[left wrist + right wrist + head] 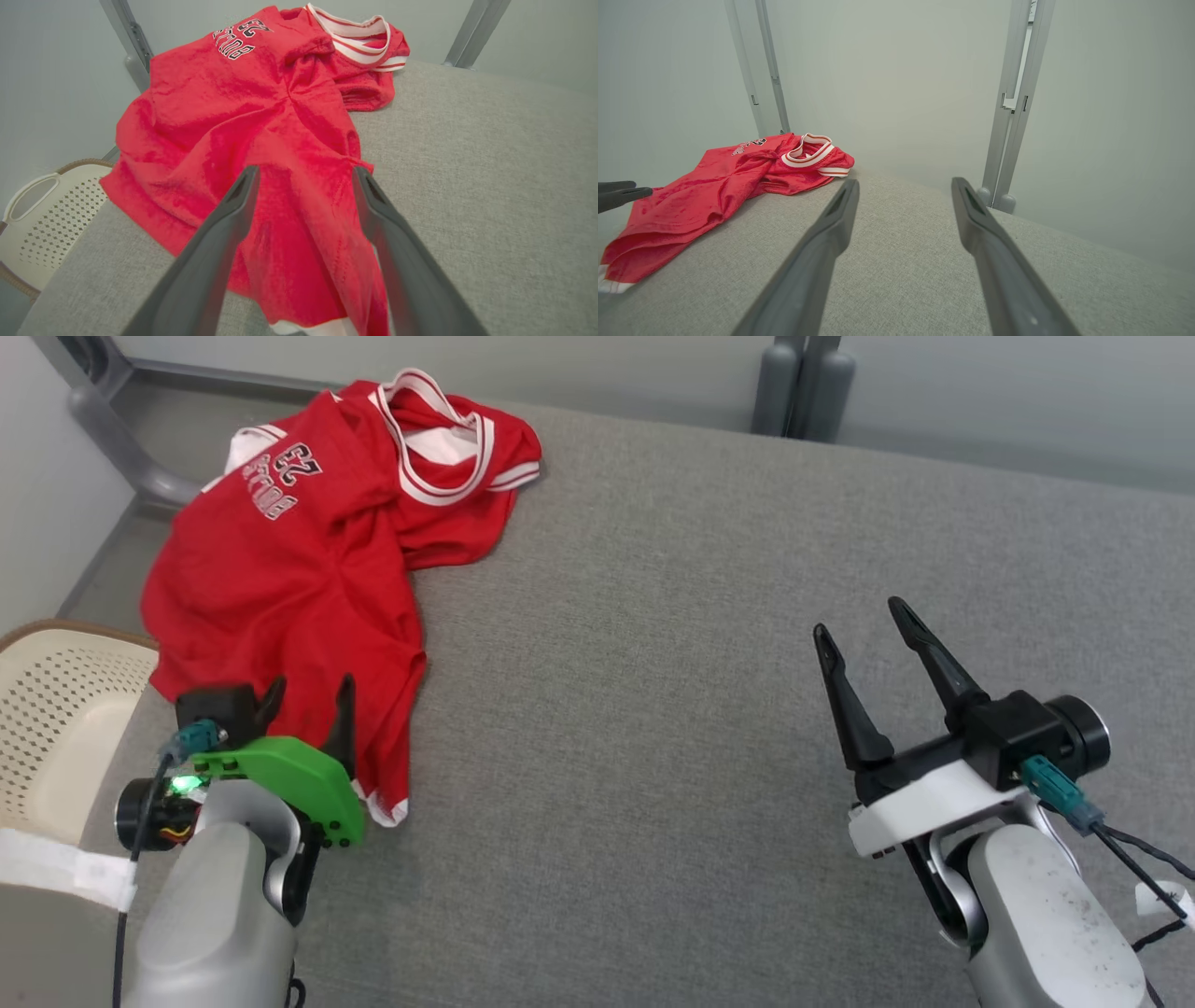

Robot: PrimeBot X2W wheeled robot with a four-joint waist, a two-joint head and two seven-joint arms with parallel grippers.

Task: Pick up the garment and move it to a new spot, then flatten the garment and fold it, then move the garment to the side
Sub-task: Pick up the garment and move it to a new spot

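- The red jersey (pixel 280 569) lies crumpled at the far-left corner of the table (pixel 700 569), its long axis running from the collar at the far edge down to the hem nearest the robot.
- The left gripper (pixel 313 683) hangs just over that hem, jaws wide open and empty.
- The right gripper (pixel 858 616), also open and empty, sits well apart over bare table; the left arm is plainly nearer.

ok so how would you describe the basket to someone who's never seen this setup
Start from the big grey table and follow it to the robot's left edge, where the red jersey lies crumpled. Just off that edge, lower than the tabletop, sits the basket. It is the one cream plastic thing there, its walls dotted with small holes under a brown rim.
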